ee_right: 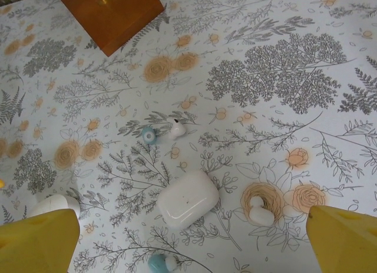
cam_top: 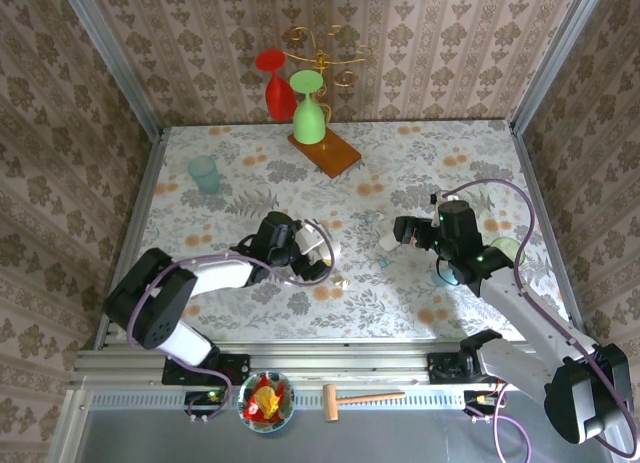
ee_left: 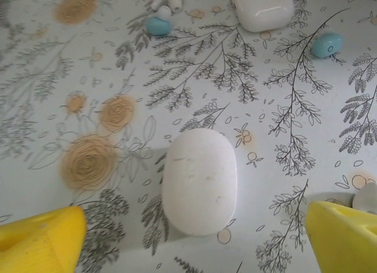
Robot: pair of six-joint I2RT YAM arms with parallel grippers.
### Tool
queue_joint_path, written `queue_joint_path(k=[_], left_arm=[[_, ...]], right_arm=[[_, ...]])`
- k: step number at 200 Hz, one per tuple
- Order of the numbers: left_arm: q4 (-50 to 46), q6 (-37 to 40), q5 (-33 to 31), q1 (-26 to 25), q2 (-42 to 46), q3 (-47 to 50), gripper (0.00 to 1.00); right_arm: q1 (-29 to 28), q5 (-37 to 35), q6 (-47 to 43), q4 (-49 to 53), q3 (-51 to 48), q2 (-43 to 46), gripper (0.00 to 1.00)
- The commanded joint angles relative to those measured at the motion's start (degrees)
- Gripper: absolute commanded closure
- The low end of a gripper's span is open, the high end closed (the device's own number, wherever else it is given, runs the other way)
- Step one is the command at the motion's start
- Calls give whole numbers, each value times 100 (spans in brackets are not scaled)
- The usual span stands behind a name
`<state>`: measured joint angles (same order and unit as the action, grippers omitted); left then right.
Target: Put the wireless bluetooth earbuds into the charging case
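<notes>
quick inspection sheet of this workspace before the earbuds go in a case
surface: floral cloth, flat, no spills seen
job's things: oval case and square case both shut; earbuds loose on the cloth around the square case, some with blue tips
clutter: teal cup, goblet stand, candy bowl, mallet
grippers: left gripper open, fingers either side of the oval case; right gripper open by the square case
cables: purple cables looping along both arms
surroundings: wallpapered walls, metal frame
</notes>
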<state>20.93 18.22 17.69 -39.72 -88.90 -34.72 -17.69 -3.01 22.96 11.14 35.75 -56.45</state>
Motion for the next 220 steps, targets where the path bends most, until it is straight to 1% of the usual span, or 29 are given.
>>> queue_joint_path(k=[1,12,27,57,101,115,136,155,175,187,200,213,214,220], left_arm=[[613,182,344,-32,-299,-215,8],[807,177,333,-31,-478,-222,9],[977,208,288,-18,-699,-243,14],[1001,226,260,52,-1056,-366,19],[988,176,487,105,-1360,-465,33],[983,156,524,118,-1389,-450,34],[1036,78,617,163,-1409,-398,43],[1284,-116,776,254,-1403,-308,55],[1330,-176,815,273,-1347,-286,57],[1250,-170,821,274,-1240,-299,57],[1152,-161,868,273,-1047,-305,57],[1008,-153,965,277,-773,-307,57],[996,-152,973,279,-740,-307,57],[924,-152,1025,274,-576,-305,57]], right_arm=[[-35,46,105,152,-106,106,0],[-36,37,96,154,-116,116,0],[-36,24,87,167,-137,141,0],[-35,-17,42,241,-129,191,0],[-39,-108,8,310,-150,230,0],[-41,-127,4,310,-156,230,0],[-33,-133,28,310,-147,219,0],[-41,-108,60,318,-113,213,0],[-36,4,86,451,31,166,0],[-30,169,122,499,127,127,0],[-9,507,227,438,210,38,0],[106,1313,368,416,341,-140,0],[116,1523,381,412,341,-148,0],[179,2052,474,372,402,-277,0]])
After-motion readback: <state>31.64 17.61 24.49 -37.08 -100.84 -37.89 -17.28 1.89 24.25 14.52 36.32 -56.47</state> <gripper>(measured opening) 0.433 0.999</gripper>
